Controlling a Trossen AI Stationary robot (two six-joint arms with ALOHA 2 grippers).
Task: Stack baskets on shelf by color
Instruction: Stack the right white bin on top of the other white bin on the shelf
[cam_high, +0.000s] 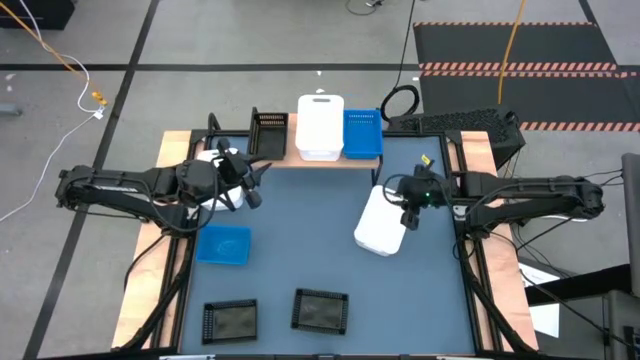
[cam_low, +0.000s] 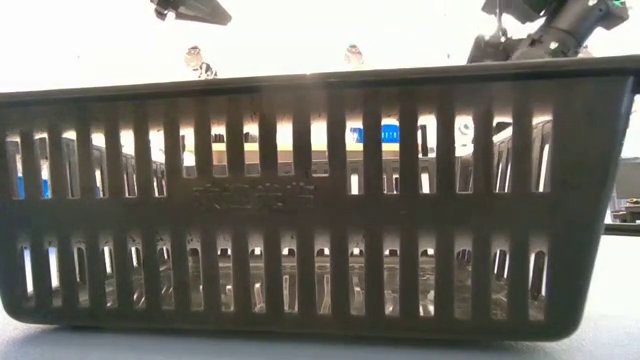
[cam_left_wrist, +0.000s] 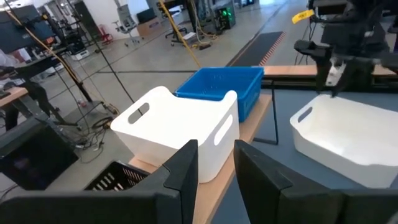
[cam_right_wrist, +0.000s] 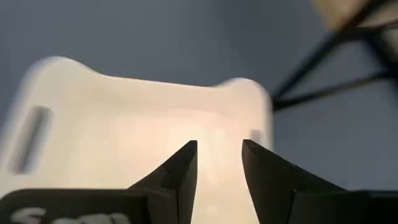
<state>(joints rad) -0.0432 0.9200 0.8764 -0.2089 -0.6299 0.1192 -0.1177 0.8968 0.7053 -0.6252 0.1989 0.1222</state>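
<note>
Black perforated plastic baskets (cam_high: 320, 310) wait at the desk's near edge with a blue one (cam_high: 223, 245) farther back, while the light-wood shelf (cam_high: 325, 159) holds only a black, white and blue basket; right jaws (cam_high: 408, 217) hang parted over a loose white basket (cam_high: 380, 228), left jaws' (cam_high: 250, 186) state unclear.

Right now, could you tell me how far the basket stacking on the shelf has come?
On the light-wood shelf stand one black perforated basket, one white plastic basket and one blue basket. The right gripper hangs, jaws parted, over a second white basket on the mat. One blue basket, two black ones and a third white one also remain.
</note>
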